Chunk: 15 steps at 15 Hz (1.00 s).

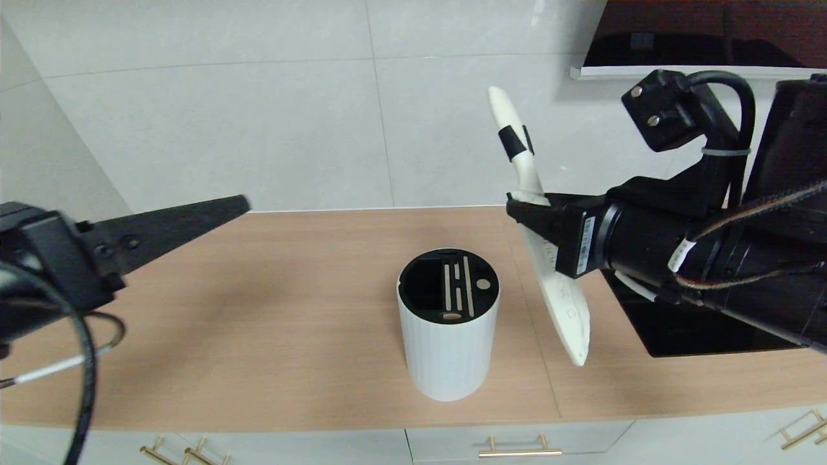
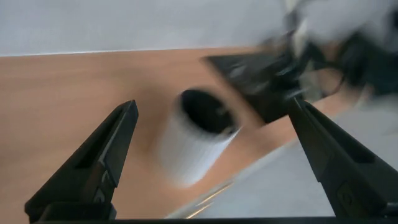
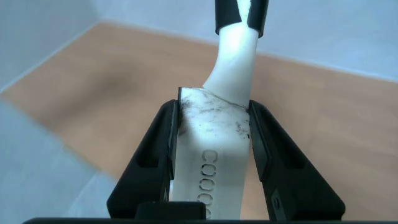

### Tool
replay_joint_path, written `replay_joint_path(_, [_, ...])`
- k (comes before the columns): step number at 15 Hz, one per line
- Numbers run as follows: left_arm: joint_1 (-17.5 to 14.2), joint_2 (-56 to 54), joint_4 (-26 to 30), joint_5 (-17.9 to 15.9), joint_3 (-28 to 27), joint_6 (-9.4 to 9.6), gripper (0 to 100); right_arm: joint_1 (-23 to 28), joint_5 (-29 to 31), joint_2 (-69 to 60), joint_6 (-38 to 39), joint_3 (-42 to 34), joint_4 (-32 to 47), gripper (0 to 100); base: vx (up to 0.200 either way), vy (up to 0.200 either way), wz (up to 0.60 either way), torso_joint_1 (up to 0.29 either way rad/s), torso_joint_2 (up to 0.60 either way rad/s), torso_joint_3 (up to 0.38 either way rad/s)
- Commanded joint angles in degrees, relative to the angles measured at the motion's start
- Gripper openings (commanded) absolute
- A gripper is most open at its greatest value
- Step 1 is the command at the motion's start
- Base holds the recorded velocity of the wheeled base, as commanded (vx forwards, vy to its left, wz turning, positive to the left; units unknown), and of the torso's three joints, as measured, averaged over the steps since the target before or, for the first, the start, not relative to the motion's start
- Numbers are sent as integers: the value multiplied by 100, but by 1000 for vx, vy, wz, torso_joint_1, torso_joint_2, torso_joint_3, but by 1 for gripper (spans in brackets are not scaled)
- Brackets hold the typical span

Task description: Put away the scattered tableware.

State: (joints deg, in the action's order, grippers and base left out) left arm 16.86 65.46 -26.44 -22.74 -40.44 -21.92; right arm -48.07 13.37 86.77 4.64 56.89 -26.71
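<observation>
The right end effector is clenched across a white knife, its two fingers pinching the flat of the blade just below where the handle begins; the right wrist view shows the pads pressed on either edge of that broad, scuffed section. The knife hangs in the air with the handle, ringed by a black band, slanting up toward 11 o'clock and the tip pointing down toward 5 o'clock. It is clear of the counter and lies at about 3 o'clock of the cylindrical holder. By its look the knife is light, stiff and smooth-faced, possibly ceramic and so brittle at the tip. A pinch on a slick flat could let it pivot or slide, so a hold close to the handle, as here, seems the soundest. The holder stands upright near the counter's front edge, white-walled with a black top cut into narrow slots and a larger opening. The blade would probably need to be brought closer to vertical and lined up with a slot. The left end effector is released and empty, hovering at 9 o'clock of the holder, well apart. A black cooktop sits in the counter at 3 o'clock, beyond the knife.
</observation>
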Motion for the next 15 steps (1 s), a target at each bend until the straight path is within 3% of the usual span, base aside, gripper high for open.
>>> replay_joint_path(1, [1109, 1452, -810, 287, -149, -656, 100, -256, 25, 147, 10, -143, -10, 0, 0, 0, 0, 0, 0, 0])
replay_joint_path(4, [1654, 1856, -1557, 401, -325, -1078, 100, -265, 34, 182, -7, -161, -10, 0, 0, 0, 0, 0, 0, 0])
replay_joint_path(5, [1900, 2014, -1566, 656, -632, -1359, 100, -282, 60, 138, -7, -126, -10, 0, 0, 0, 0, 0, 0, 0])
replay_joint_path(8, [2357, 2234, -1619, 1386, -773, -1376, 100, -757, 675, 191, -7, -108, -1, 0, 0, 0, 0, 0, 0, 0])
replay_joint_path(10, [2489, 2436, -1663, 1430, -834, -1376, 100, -915, 965, 305, 1, -47, -10, 0, 0, 0, 0, 0, 0, 0])
replay_joint_path(13, [2524, 2884, -2410, 1808, -843, -1368, 100, -1073, 983, 446, 10, -47, -18, 0, 0, 0, 0, 0, 0, 0])
replay_joint_path(15, [2524, 3034, -2577, 1887, -843, -1359, 100, -1152, 983, 516, 19, -64, -36, 0, 0, 0, 0, 0, 0, 0])
